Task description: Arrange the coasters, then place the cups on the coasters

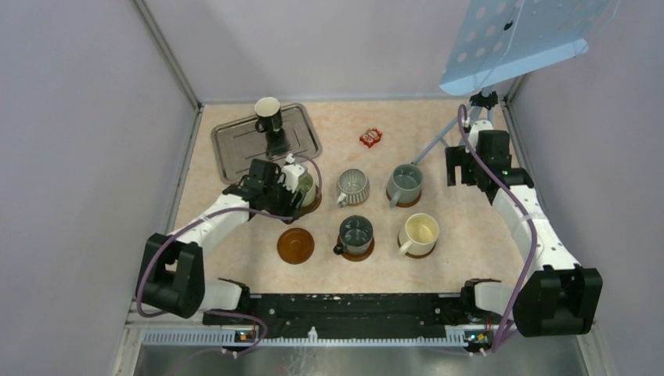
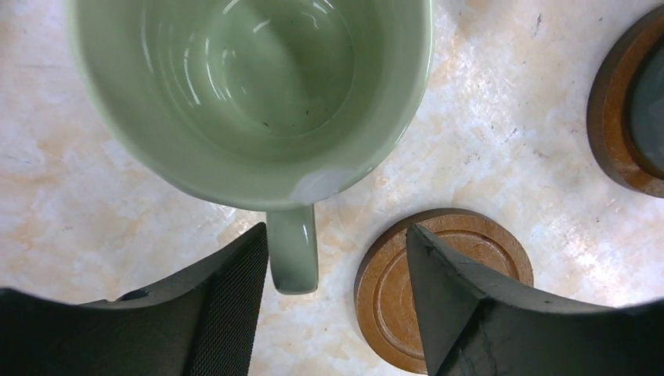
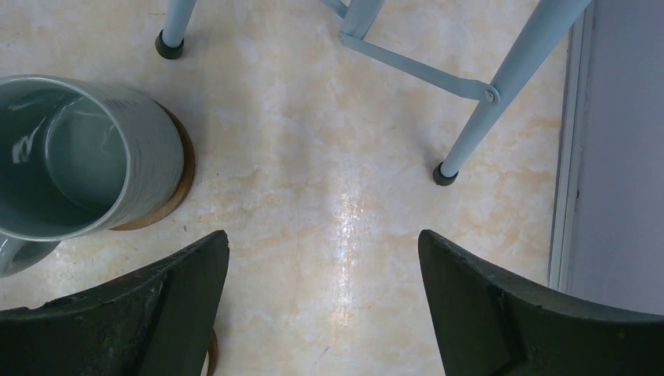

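Observation:
The pale green cup (image 2: 250,86) stands at the left of the far row, a brown coaster edge (image 1: 313,205) showing under it. My left gripper (image 2: 337,235) is open around its handle (image 2: 292,247); the left finger (image 2: 227,298) is close beside the handle and the right finger stands apart from it. An empty coaster (image 1: 295,245) lies just in front. The grey-blue cup (image 3: 70,157) sits on a coaster (image 3: 182,176). The dark grey-green cup (image 1: 356,233) and the cream cup (image 1: 420,233) also sit on coasters. The ribbed grey cup (image 1: 353,186) stands mid-row. My right gripper (image 3: 322,239) hangs open over bare table.
A black cup (image 1: 268,116) stands on the metal tray (image 1: 231,145) at the back left. A small red packet (image 1: 370,138) lies at the back centre. Pale blue stand legs (image 3: 501,94) rise at the back right, close to the right arm and the side wall.

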Motion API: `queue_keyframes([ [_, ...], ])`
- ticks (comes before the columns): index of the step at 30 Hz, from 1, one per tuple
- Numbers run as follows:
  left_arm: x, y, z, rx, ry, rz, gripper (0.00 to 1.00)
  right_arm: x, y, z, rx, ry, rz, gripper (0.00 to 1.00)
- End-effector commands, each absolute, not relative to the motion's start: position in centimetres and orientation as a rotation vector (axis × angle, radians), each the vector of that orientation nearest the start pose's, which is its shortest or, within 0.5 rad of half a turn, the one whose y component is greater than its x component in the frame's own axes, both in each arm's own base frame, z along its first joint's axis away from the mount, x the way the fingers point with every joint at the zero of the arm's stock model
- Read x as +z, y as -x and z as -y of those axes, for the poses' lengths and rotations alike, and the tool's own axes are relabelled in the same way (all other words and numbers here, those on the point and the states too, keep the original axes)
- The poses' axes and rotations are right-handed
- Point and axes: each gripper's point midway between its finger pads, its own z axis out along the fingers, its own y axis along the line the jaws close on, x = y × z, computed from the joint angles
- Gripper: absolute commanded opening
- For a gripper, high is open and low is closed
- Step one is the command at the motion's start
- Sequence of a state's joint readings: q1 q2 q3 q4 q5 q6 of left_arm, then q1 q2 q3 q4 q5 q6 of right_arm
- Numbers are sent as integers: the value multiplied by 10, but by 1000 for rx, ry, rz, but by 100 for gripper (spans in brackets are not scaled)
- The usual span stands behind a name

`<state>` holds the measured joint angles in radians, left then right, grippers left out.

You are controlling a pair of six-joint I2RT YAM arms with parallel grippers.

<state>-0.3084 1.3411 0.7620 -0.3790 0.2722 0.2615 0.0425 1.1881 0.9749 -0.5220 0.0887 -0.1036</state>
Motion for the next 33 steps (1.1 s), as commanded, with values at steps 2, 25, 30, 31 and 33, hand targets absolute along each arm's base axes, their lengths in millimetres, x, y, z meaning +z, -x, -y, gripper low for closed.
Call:
queue_keyframes([
  [2,109,-304,128,-315,-757,-2309,74,180,-332,8,-134,96,-2250,89],
  [25,225,-495,40,-300,-556,-2178,93,189,-343,4,-116,140,-2241,90],
  [30,194,-531,12,-140,-614,-2242,90,190,-345,-1,-92,189,-2254,91],
  [31,187,-535,5,-106,-622,-2261,88,191,-344,-4,-75,211,-2256,92],
  [33,173,-545,-4,-48,-633,-2288,86,192,-344,-9,-49,241,-2258,92],
])
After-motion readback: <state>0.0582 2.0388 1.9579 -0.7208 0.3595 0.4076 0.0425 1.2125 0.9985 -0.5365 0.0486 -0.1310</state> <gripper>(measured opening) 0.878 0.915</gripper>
